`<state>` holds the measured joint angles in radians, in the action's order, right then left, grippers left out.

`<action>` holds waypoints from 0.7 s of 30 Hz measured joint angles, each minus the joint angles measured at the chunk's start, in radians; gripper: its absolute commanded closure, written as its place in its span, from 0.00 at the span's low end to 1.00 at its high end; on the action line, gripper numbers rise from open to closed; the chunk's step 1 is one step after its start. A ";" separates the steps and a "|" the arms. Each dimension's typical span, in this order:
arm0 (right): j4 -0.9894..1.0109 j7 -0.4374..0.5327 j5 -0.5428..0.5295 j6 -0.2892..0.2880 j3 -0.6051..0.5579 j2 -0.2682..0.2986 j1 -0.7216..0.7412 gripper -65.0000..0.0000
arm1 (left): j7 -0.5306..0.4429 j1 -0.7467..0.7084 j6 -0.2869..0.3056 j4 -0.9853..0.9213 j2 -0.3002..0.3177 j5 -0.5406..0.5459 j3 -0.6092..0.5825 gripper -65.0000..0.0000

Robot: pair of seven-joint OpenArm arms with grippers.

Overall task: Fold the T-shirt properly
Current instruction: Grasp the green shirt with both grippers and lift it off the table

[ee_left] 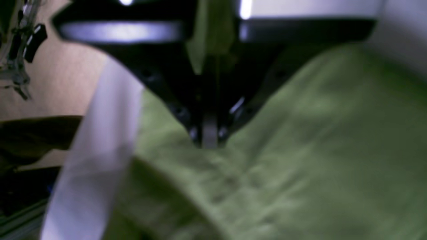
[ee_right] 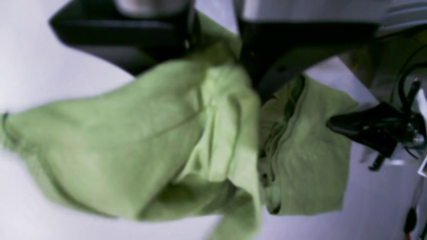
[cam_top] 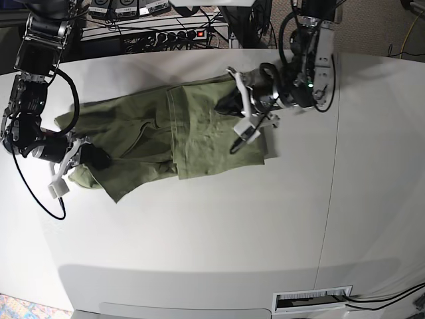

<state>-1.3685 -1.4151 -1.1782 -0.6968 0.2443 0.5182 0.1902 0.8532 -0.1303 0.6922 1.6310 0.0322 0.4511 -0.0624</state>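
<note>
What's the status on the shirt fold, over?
Left gripper shut empty over T-shirt. Right gripper shut on the cloth. Shirt partly folded on white table. Nothing in the way.

Base cam: overhead, looks straight down on whole counter (cam_top: 219, 232). Both wrist cams: close-up past own pincer, blurred. All 3 share green T-shirt (cam_top: 192, 133) nr far edge.

Big matte white table w/ rounded corners (cam_top: 219, 232) fills most of the base view, lit evenly, soft shadow along near edge. Black power strip w/ red switch (cam_top: 174, 34) sits behind far edge (cables around it). Tan carpeted floor (cam_top: 378, 26) top right.
</note>
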 measured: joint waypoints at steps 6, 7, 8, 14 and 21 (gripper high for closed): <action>-0.015 0.001 -0.002 0.000 0.000 0.000 0.000 1.00 | -0.017 0.000 0.000 0.000 -0.042 -0.041 -0.062 1.00; -0.015 -0.001 -0.010 0.000 0.000 0.000 0.000 1.00 | -0.020 0.000 0.000 0.000 -0.051 -0.053 -0.072 1.00; -0.015 -0.002 -0.030 0.000 0.000 0.000 0.001 1.00 | -0.024 0.000 -0.001 0.000 -0.061 -0.065 -0.082 1.00; -0.015 -0.001 -0.085 0.000 0.001 -0.071 0.001 1.00 | -0.039 0.000 0.000 0.000 -0.084 -0.101 -0.109 1.00; -0.015 -0.001 -0.103 0.000 0.001 -0.200 0.001 1.00 | -0.040 -0.002 0.000 0.000 -0.082 -0.107 -0.109 1.00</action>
<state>-1.3834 -1.4162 -1.2816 -0.6968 0.2451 0.3180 0.1913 0.8135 -0.1326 0.6926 1.6310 -0.0494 0.3443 -0.1711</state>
